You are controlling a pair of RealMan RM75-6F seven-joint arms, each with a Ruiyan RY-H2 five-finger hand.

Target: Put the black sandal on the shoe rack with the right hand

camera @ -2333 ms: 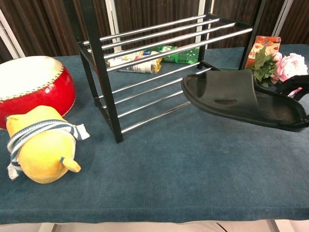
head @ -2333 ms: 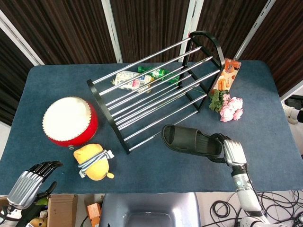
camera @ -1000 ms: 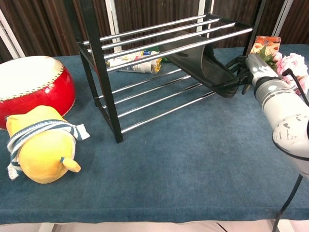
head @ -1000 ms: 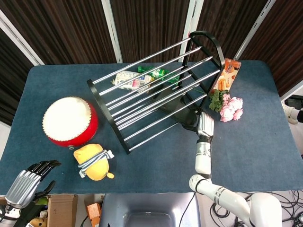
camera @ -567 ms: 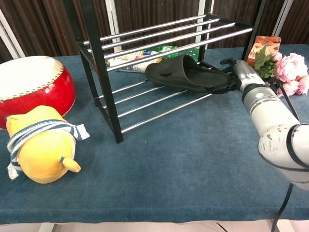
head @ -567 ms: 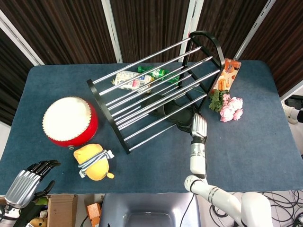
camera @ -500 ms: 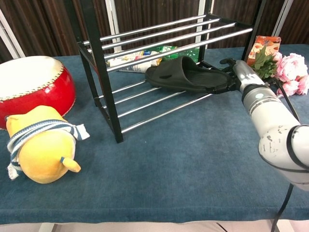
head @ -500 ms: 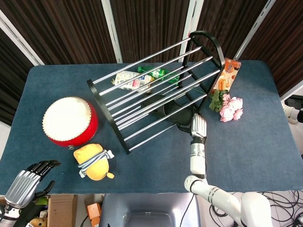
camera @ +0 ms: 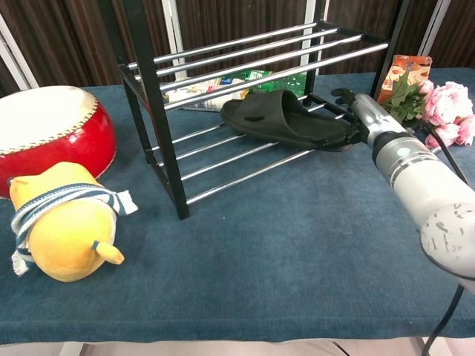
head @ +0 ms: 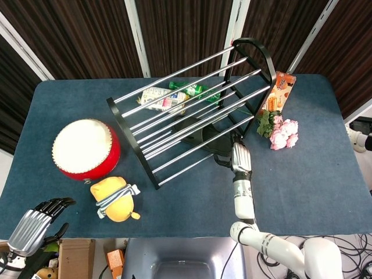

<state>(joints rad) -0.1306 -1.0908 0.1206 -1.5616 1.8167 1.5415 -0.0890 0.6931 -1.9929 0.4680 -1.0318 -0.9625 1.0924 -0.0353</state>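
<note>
The black sandal (camera: pixel 282 121) lies sole-down on the lower bars of the shoe rack (camera: pixel 148 89), toe pointing left. In the head view the sandal (head: pixel 196 129) shows only as a dark shape under the chrome bars of the rack (head: pixel 174 75). My right hand (camera: pixel 355 119) is at the rack's right end and sits open at the sandal's heel. From above, the right hand (head: pixel 238 156) sits just outside the rack's front bottom bar. My left hand (head: pixel 36 224) hangs off the table's near left corner, holding nothing, fingers apart.
A red drum (head: pixel 86 148) and a yellow plush toy (head: pixel 116 200) sit left of the rack. Pink flowers (head: pixel 283 132) and an orange packet (head: pixel 278 92) lie to its right. White and green packets (head: pixel 168 96) lie behind it.
The right hand carried the sandal from in front of the rack into the lower shelf and laid it flat. In the last half second its heel shifted slightly toward the front.
</note>
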